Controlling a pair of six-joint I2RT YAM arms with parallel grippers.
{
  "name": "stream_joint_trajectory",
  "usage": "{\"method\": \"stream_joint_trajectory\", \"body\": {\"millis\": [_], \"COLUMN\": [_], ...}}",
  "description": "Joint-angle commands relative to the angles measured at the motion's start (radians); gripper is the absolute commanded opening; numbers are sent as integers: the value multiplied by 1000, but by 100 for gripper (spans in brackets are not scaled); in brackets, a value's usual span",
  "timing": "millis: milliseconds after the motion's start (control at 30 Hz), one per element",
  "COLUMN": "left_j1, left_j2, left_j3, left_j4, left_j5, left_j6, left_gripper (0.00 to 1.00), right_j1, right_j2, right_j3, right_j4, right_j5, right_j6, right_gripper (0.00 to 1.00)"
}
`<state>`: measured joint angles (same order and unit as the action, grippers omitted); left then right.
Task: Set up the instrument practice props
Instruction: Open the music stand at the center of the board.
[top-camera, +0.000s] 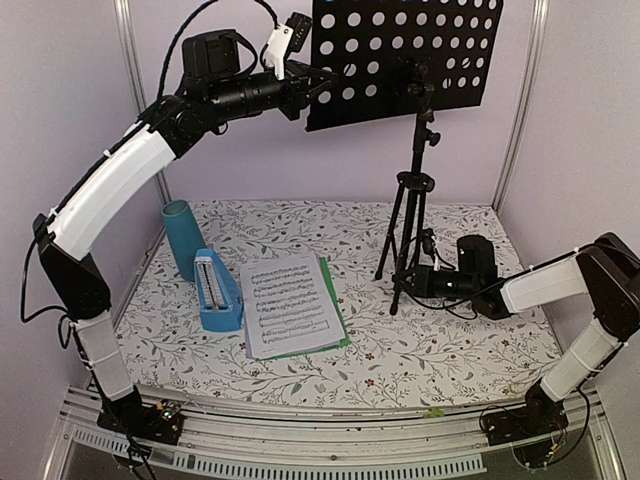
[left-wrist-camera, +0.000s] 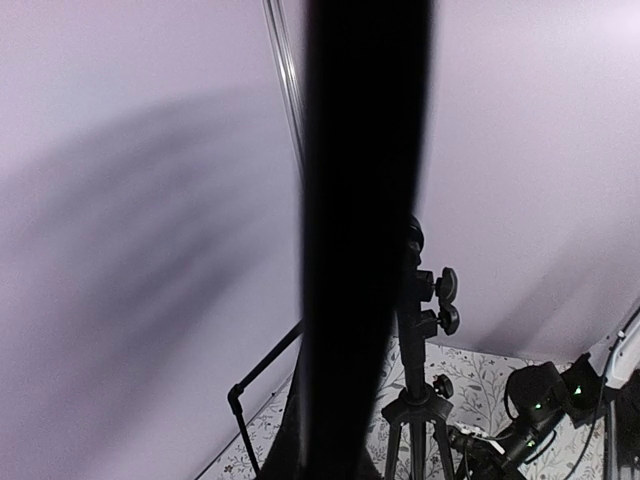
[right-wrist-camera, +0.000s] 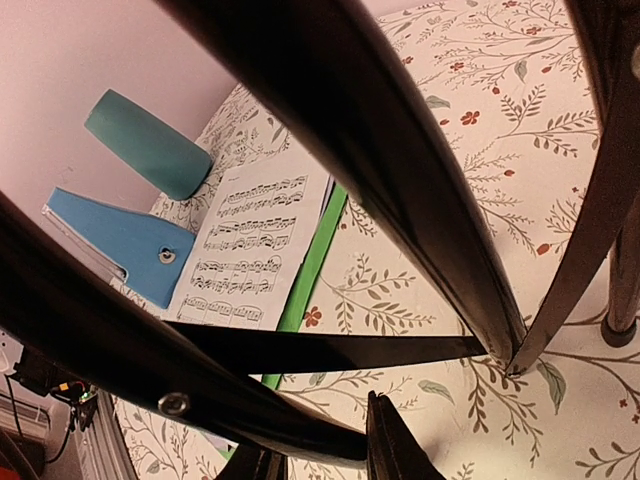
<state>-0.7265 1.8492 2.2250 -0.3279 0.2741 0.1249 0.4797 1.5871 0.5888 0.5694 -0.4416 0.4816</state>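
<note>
Gripping the left edge of the flat perforated desk, the left gripper is pinched tight on it, high up. The black tripod music stand stands upright on leaf-print cloth. The right gripper sits low at the thin tubular legs; cannot tell whether its jaws grip. Printed sheet-music pages lie flat, just beside the blue wedge-shaped metronome.
</note>
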Motion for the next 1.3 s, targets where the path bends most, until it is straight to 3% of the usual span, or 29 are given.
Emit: {"method": "stream_joint_trajectory", "body": {"millis": [0, 700, 1267], "left_j1": [-2, -24, -69], "left_j2": [-44, -108, -119], "left_j3": [-34, -96, -55], "left_j4": [-3, -47, -74], "left_j5": [-3, -12, -35], "left_j6": [97, 160, 180], "left_gripper": [0, 0, 0], "right_j1": [7, 7, 7], "right_j2": [-65, -329, -489], "right_j3": [-38, -118, -234], "right_j4": [-135, -489, -559], "right_j5": [-14, 175, 276], "right_j6": [104, 78, 144], "right_gripper": [0, 2, 9]}}
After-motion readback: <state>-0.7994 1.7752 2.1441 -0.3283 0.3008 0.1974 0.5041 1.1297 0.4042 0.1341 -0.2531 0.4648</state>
